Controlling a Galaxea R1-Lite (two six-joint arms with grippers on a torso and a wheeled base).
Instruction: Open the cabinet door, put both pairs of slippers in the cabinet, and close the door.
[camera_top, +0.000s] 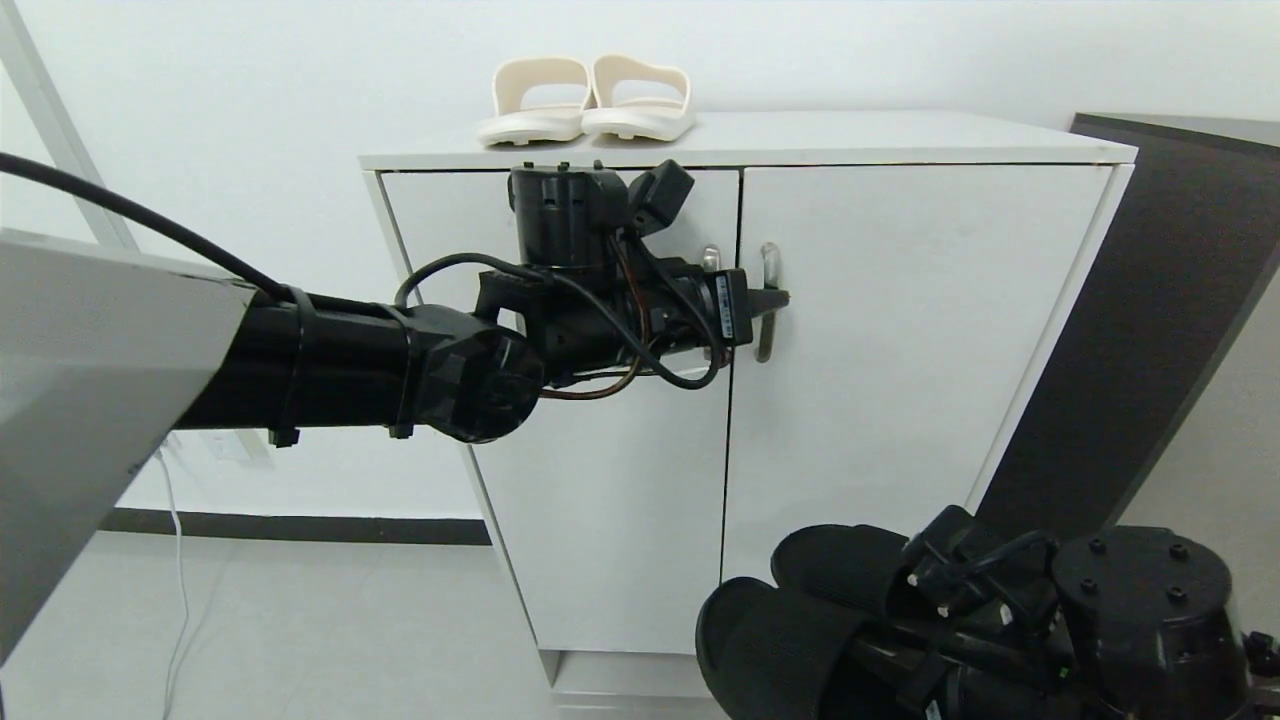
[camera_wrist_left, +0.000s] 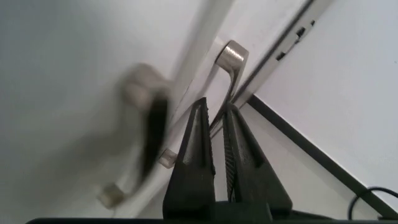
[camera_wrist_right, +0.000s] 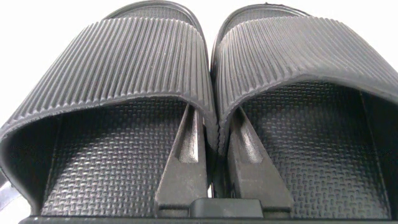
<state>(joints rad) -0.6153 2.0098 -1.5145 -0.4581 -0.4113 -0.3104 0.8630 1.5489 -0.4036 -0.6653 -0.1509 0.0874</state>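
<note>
Right gripper (camera_wrist_right: 214, 121): low, nearest the robot and in front of the cabinet's (camera_top: 1040, 390) lower right part. Its fingers (camera_wrist_right: 186, 155) are drawn almost together, one inside each shoe of the black slippers (camera_top: 800, 620), pinching the two adjoining inner side walls between them. The pair is held side by side with the ribbed straps arching over the fingers and the toes pointing away from the wrist. The slippers hang off the floor (camera_top: 300, 630), in front of the right door (camera_top: 900, 380) near its bottom edge. Left gripper (camera_wrist_left: 214, 109): higher and farther out, at the seam between the two doors. Its fingers are nearly closed, with the thin metal bar of the right door handle (camera_wrist_left: 231, 57) running between the tips; contact looks made. The left door handle (camera_top: 710, 258) sits just beside it, partly behind the wrist. Both the left door (camera_top: 600, 500) and the right door lie flush with the cabinet front, shut. Farthest: the beige slippers (camera_top: 585, 100) stand as a pair, touching each other, on the cabinet top toward its left rear, toes toward the wall. They are above the left gripper and apart from it.
</note>
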